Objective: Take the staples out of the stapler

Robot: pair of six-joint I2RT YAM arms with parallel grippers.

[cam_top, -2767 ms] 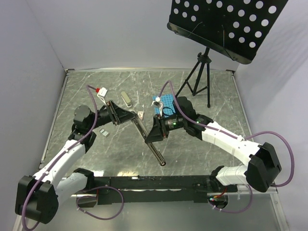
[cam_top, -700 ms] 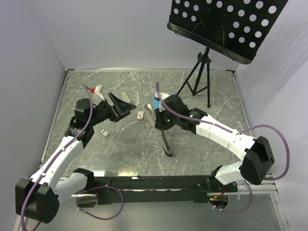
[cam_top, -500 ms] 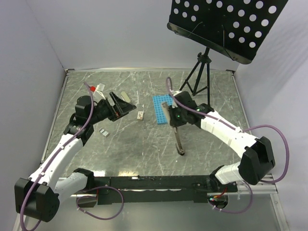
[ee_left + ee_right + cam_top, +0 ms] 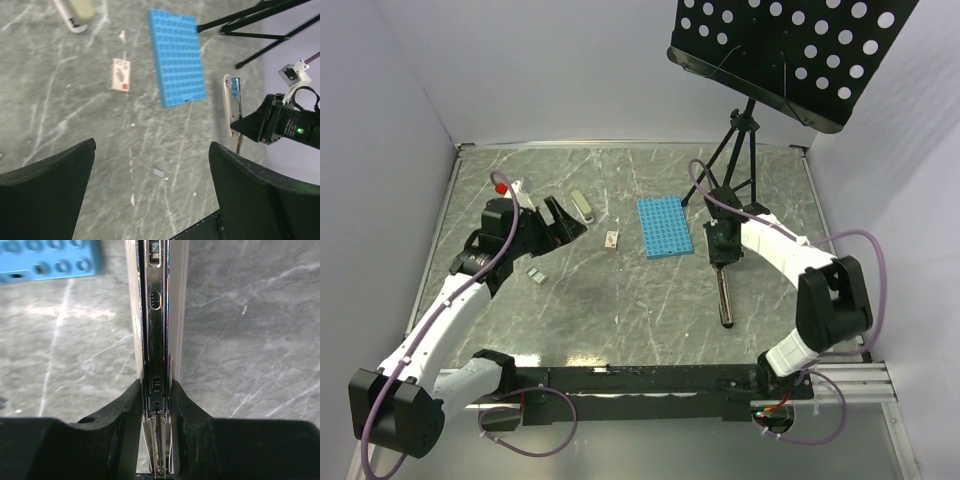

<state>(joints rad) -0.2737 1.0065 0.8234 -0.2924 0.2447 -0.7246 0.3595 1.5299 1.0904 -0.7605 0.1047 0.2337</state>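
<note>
Over to the right gripper (image 4: 720, 254): clamped on the stapler (image 4: 725, 296), fingers (image 4: 125, 412) pressed flush against both long sides, no daylight between. Holds it around its middle, out on the right part of the table (image 4: 620, 310), just to the right of the blue rack (image 4: 663, 227) and apart from it. Runs long and thin from the grip toward the near edge, nearly square to that edge. From the right wrist view: silvery metal channel up the middle, pale strips flanking it, marble surface below. Impossible to tell whether the near tip touches the table or hangs just off it.

Now the left gripper (image 4: 563, 220): wide apart, nothing between its fingers, poised above the left half of the table, well away from the stapler. Looks across at the rack, at the small tan box (image 4: 611, 239) just to the rack's left, and at the pale grey oblong piece (image 4: 582, 206) further back, close to the left fingertips in the overhead view. Two small grey bits (image 4: 532, 272) lying on the marble beside the left arm. Behind the right arm, a black tripod (image 4: 735, 165) carrying a perforated black panel (image 4: 790, 55).
</note>
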